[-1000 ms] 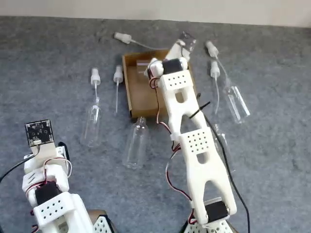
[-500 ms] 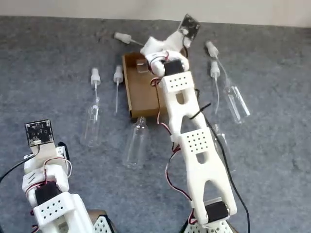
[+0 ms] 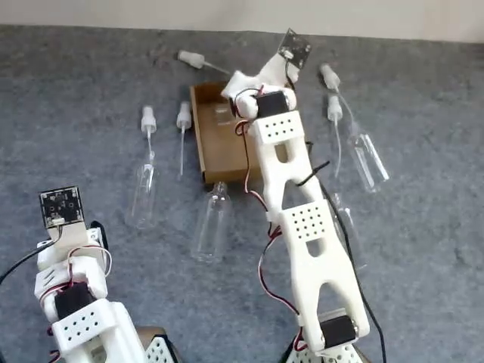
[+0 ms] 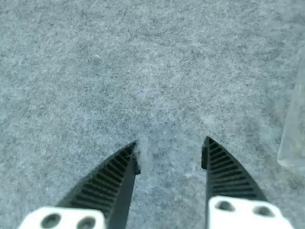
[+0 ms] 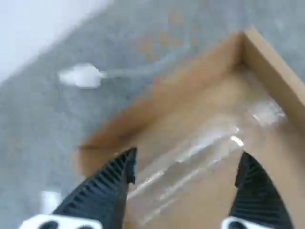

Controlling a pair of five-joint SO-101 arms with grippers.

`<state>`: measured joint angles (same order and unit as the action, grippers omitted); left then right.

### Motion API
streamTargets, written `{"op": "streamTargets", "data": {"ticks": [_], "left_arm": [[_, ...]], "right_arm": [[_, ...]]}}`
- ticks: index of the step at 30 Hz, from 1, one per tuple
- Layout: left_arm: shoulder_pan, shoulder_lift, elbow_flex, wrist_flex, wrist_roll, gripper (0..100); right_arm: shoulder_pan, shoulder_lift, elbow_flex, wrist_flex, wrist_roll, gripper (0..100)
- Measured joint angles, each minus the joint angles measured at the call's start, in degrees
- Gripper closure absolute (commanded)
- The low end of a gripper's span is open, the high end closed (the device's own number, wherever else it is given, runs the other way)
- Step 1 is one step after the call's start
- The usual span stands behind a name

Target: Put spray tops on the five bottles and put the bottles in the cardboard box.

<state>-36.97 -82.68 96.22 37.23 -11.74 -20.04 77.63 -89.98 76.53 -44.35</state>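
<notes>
- One bottle [image 5: 209, 143] lies in the cardboard box [image 5: 274, 67] under the right tool [image 5: 188, 153], jaws wide apart.
- The left tool [image 4: 171, 141] hangs over the counter [image 4: 143, 57], jaws apart.
- Next, I think: top the bare bottle [image 3: 210, 223].

We see a worktop [image 3: 423, 249] that is grey and felt-like all over, its nap fuzzy and mottled (paler flecks show close up in the left wrist view). At the far side in the high view the grey ends in a straight line against a pale band [image 3: 227, 13], plain and off-white. We cannot tell whether that is a wall or a bare surface. The right wrist view shows a similar white beyond the grey's edge.
</notes>
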Motion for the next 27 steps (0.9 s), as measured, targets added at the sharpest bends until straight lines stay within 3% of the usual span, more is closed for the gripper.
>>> {"op": "streamTargets", "data": {"ticks": [9, 16, 19, 27], "left_arm": [[0.0, 0.0, 0.0, 0.0, 0.0, 83], [0.0, 0.0, 0.0, 0.0, 0.0, 83], [0.0, 0.0, 0.0, 0.0, 0.0, 83], [0.0, 0.0, 0.0, 0.0, 0.0, 83]], "right_arm": [[0.0, -1.5, 1.0, 11.1, 3.8, 72.5], [1.9, -1.2, -3.3, 16.2, 6.0, 99.8], [3.4, -1.8, -3.6, 18.5, 14.5, 99.4], [4.1, -15.6, -3.5, 23.9, 45.8, 99.5]]}}
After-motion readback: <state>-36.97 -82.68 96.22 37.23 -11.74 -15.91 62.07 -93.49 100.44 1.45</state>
